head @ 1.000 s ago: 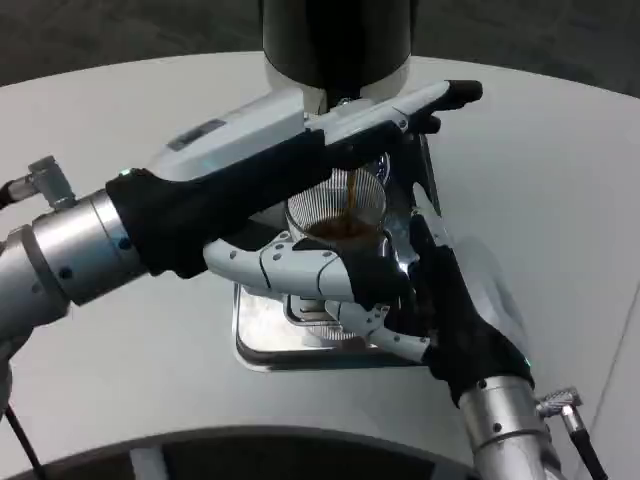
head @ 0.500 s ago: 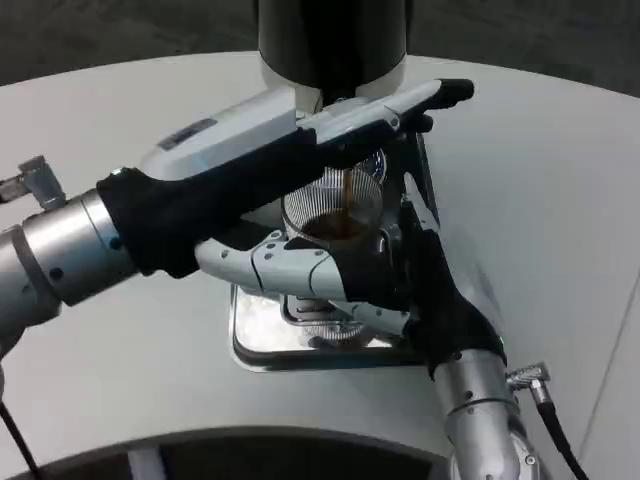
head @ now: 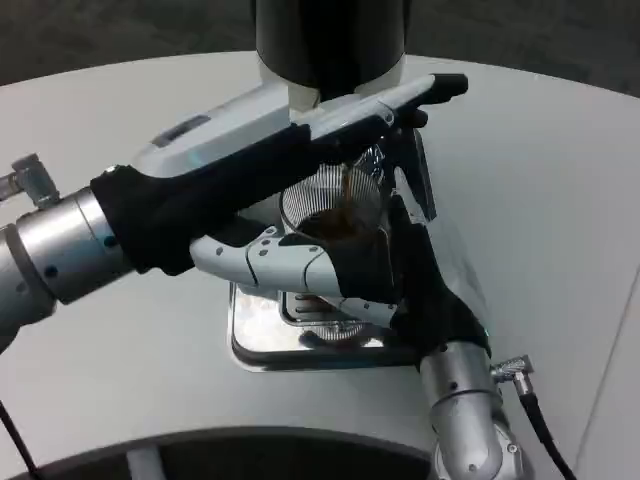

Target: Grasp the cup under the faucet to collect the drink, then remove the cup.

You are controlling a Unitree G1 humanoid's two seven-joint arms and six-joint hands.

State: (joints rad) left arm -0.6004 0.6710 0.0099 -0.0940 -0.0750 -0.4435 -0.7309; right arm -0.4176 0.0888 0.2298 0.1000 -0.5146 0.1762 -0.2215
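**Filling a ribbed clear cup under the dispenser**

Seen from above: a clear, ribbed cup (head: 335, 215) standing on a shiny metal drip tray (head: 262, 340) beneath the faucet (head: 342, 98) of a dark dispenser (head: 330, 40), on a white round surface (head: 540, 180). Thin brown stream of drink (head: 346, 190) falling into the cup, dark liquid pooled inside, well short of the rim. Right robot hand (head: 345, 280) open beside the cup, not yet holding it. Left robot hand (head: 300, 135) stretched flat across the top of the scene, fingertips out past the faucet, apparently pressing the tap; no object held, fingers extended rather than curled.

Handling, judged from looks: thin-walled plastic, light when empty, heavier and sloshy now, easily crushed by a hard squeeze. Ribs likely helpful against slipping. Best taken around the mid-wall, kept upright, lifted slowly clear of the tray.

No brand, label or readable writing visible anywhere.
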